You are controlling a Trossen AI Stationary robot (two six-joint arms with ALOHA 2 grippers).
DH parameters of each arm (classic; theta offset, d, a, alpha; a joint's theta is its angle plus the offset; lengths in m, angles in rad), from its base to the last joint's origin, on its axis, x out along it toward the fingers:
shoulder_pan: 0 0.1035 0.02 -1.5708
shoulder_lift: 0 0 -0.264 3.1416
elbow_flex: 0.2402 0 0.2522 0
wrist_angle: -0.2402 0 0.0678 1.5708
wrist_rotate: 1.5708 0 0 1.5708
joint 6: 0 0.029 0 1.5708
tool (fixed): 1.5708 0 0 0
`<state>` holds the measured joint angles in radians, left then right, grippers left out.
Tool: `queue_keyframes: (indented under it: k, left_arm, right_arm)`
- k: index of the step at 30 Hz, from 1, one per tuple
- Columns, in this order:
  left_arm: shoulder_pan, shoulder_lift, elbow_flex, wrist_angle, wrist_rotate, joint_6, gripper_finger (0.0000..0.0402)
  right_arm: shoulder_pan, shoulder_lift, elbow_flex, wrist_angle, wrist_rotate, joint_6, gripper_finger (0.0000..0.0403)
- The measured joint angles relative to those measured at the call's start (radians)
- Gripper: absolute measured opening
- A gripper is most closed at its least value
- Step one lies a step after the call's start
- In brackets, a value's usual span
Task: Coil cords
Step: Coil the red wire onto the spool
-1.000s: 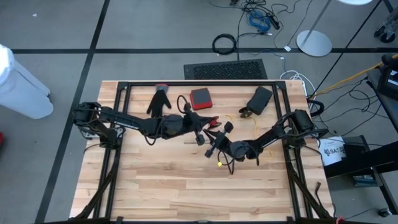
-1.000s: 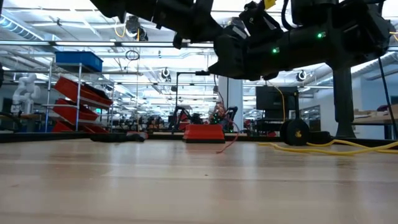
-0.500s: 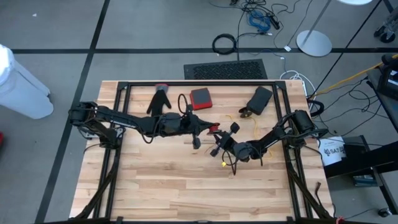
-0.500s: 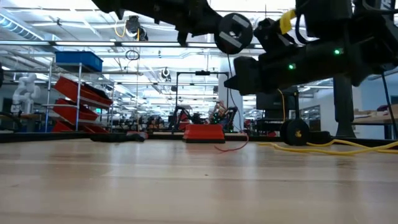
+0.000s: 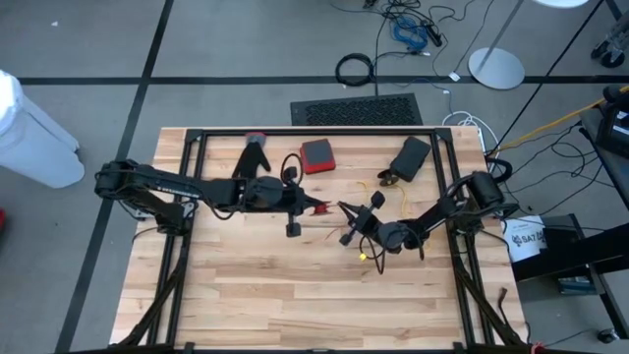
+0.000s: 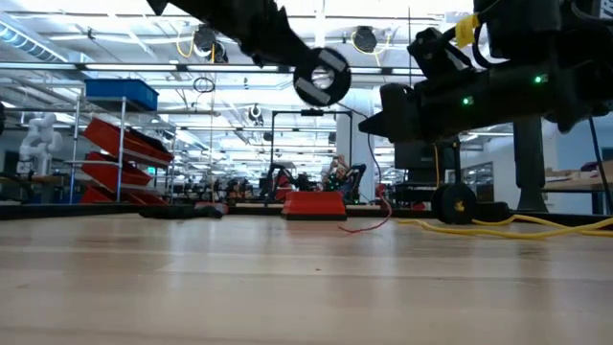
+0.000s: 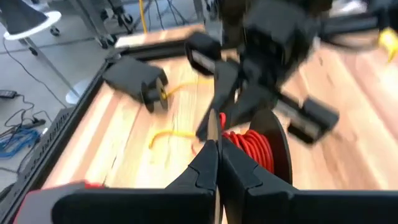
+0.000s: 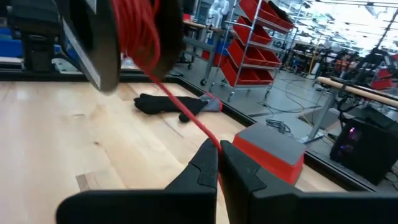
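Arms meet over the middle of the pale wooden surface (image 5: 295, 285). Left end effector (image 7: 214, 138) is clenched on the rim of a black spool wound with thin red cord (image 8: 186, 112); the right end effector (image 8: 217, 152) is clenched on the same cord, stretched between them. Farther right, a long yellow cable (image 6: 517, 226) lies on the wood.

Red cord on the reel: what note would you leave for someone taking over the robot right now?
Left claw: shut, pinching the reel's rim, raised over the middle of the table.
Right claw: shut on the red cord, facing the left claw.
Reel: up in the air between the claws, with red cord wound on it.
Yellow cord: lying loose on the table's right side.
Done: some red cord is on the reel.
Left: the loose red end, and the yellow cord is not coiled.
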<state>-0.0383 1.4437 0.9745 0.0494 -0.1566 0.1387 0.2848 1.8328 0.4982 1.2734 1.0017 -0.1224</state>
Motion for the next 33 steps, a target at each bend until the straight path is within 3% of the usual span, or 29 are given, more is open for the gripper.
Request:
queue_keyframes:
  k: [6, 17, 26, 33]
  left_arm:
    - [-0.002, 0.011, 0.002, -0.056, -0.05, 0.065, 0.0008]
    - [-0.005, 0.085, 0.002, 0.018, -0.23, 0.219, 0.0008]
    - [-0.006, 0.167, 0.002, 0.153, -0.339, 0.326, 0.0008]
    - [-0.006, 0.185, 0.002, 0.162, -0.377, 0.354, 0.0008]
  right_arm:
    - [-0.001, -0.04, -0.005, -0.019, -0.058, 0.025, 0.0]
    - [-0.003, -0.154, -0.005, -0.065, -0.206, 0.088, 0.0]
    - [-0.004, -0.161, 0.036, -0.133, -0.226, 0.122, 0.0]
    - [-0.004, -0.161, 0.062, -0.155, -0.232, 0.11, 0.0]
